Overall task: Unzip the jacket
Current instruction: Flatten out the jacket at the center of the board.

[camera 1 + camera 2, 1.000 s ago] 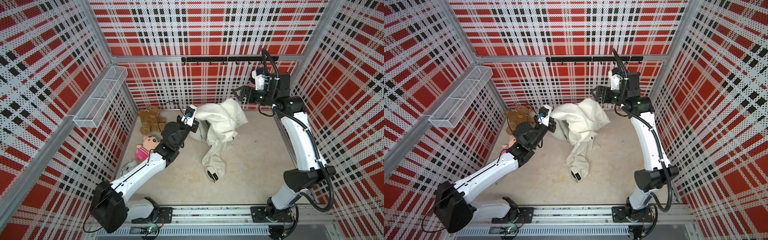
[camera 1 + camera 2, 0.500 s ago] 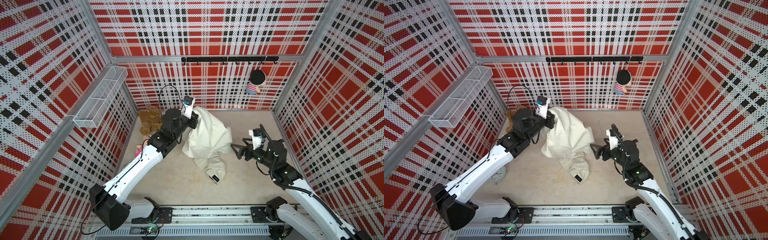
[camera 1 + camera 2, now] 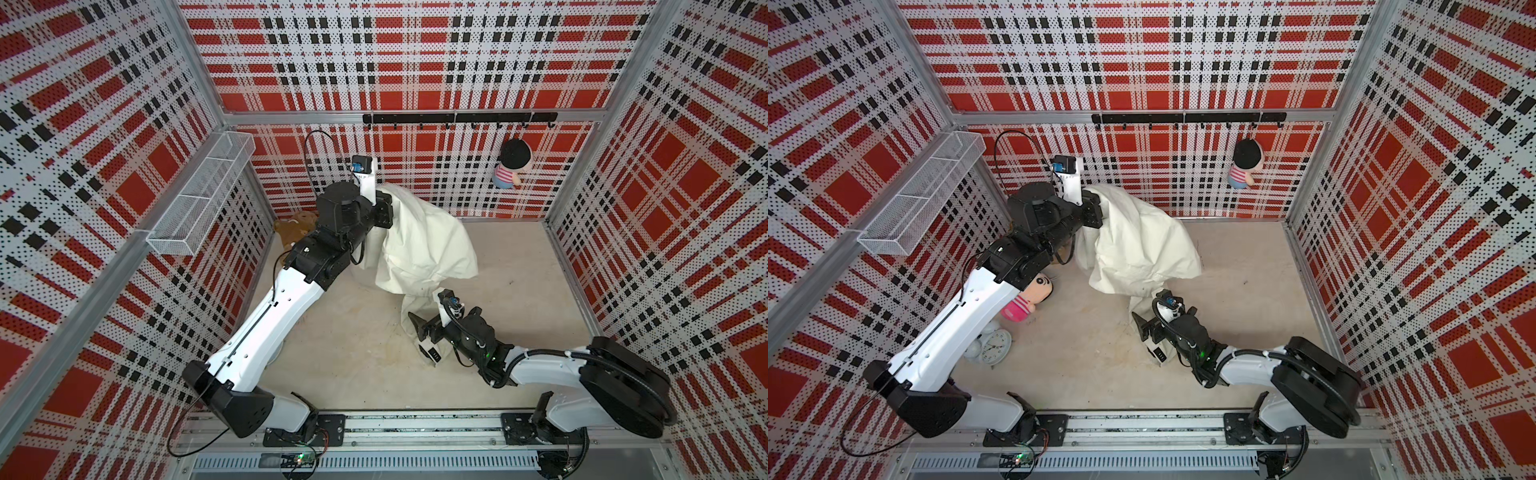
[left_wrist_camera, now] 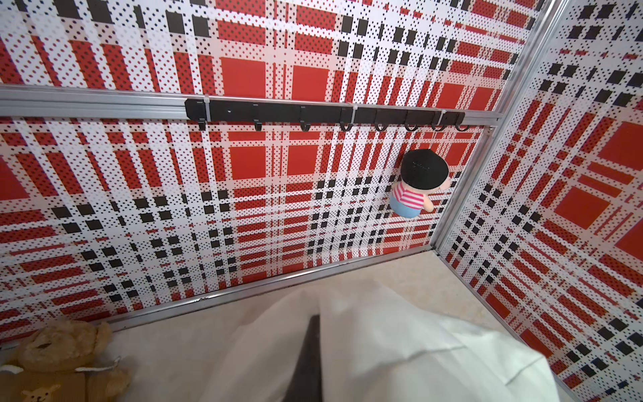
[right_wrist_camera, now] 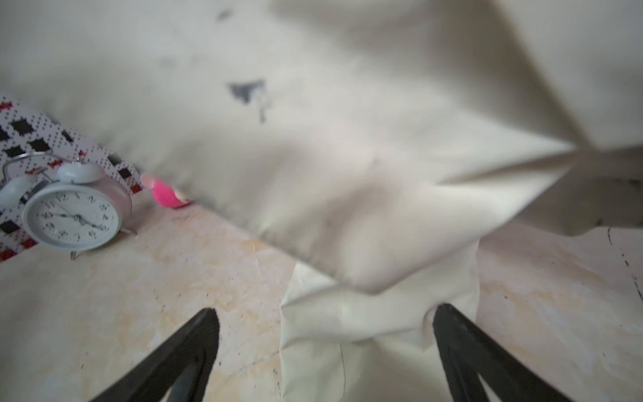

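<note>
The jacket (image 3: 419, 245) is now held higher than a second ago, bunched and hung from the left gripper (image 3: 384, 199), which is clenched on its upper edge near the back wall (image 3: 436, 166). Its long axis is run from that raised end down and forward to the floor (image 3: 353, 332). The right gripper (image 3: 417, 329), brought down from the back, is spread wide beside the trailing lower end, with nothing grasped. No zipper is seen, so unzipping is judged not begun.

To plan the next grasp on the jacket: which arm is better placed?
Probably right. The right gripper is open by the hanging end of the jacket; the left gripper is holding it up.
</note>
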Available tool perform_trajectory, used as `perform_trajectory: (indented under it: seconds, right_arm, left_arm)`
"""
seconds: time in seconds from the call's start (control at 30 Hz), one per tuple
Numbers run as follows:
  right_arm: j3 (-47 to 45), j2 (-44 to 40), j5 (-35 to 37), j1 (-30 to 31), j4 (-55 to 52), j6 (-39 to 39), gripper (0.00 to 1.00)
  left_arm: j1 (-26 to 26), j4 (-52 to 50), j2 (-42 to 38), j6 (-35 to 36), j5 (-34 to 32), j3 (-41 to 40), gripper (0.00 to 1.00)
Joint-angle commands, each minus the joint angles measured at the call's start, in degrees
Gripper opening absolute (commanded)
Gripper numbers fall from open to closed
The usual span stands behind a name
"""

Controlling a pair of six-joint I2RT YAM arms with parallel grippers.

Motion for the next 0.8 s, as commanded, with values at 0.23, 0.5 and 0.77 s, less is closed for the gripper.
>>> perform_trajectory:
  seconds: [0.23, 0.5, 0.77]
  right_arm:
    - [7.81, 21.02, -4.30, -5.49, 33.31, 9.38, 0.86]
    - [12.21, 27.17, -10.56, -5.81, 31.69, 13.82, 0.84]
    - [13.28, 33.20, -9.34, -7.40, 36.81, 18.42, 0.35]
  left_arm:
    - [-0.09, 2.65, -5.68, -4.14, 0.66, 1.95, 0.00]
    - [0.65, 2.60, -6.27, -5.42, 1.18, 2.43, 0.00]
    - [1.91, 6.60, -7.82, -7.19, 3.92, -2.10, 0.00]
